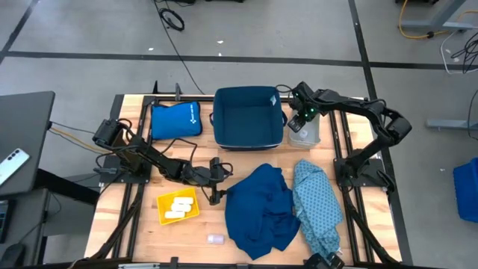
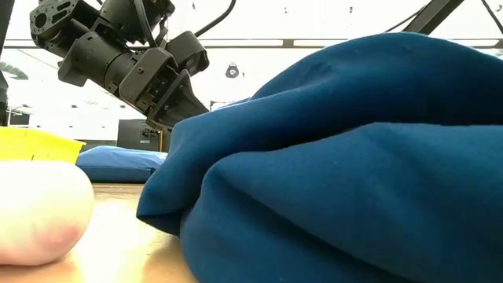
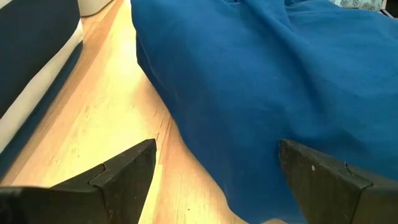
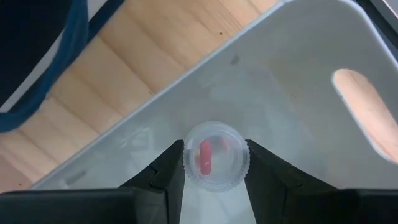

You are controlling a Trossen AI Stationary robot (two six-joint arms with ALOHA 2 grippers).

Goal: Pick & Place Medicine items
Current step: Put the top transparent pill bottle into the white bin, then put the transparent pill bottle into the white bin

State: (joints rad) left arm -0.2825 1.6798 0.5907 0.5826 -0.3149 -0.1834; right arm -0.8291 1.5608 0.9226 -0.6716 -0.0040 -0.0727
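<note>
The right gripper (image 4: 214, 163) pinches a small clear round bottle (image 4: 216, 155) with red pills inside, its fingers (image 4: 166, 171) pressed to either side of the cap, above a pale translucent bin (image 1: 305, 131) at the upper right of the high view. The left gripper (image 1: 216, 196) stands wide and empty at table centre, its fingers (image 3: 124, 171) spread across the edge of the crumpled dark blue cloth (image 1: 261, 211). The wooden table (image 1: 138, 228) also carries a yellow tray (image 1: 179, 206) at lower left holding cream-white packs (image 1: 178, 208), and another small bottle (image 1: 215, 239) lies loose below it. A dark blue basket (image 1: 248, 118), a flat blue pouch (image 1: 175, 119) and a lighter patterned cloth (image 1: 317, 202) fill the rest. In the low view the dark cloth blocks most of the room.
</note>
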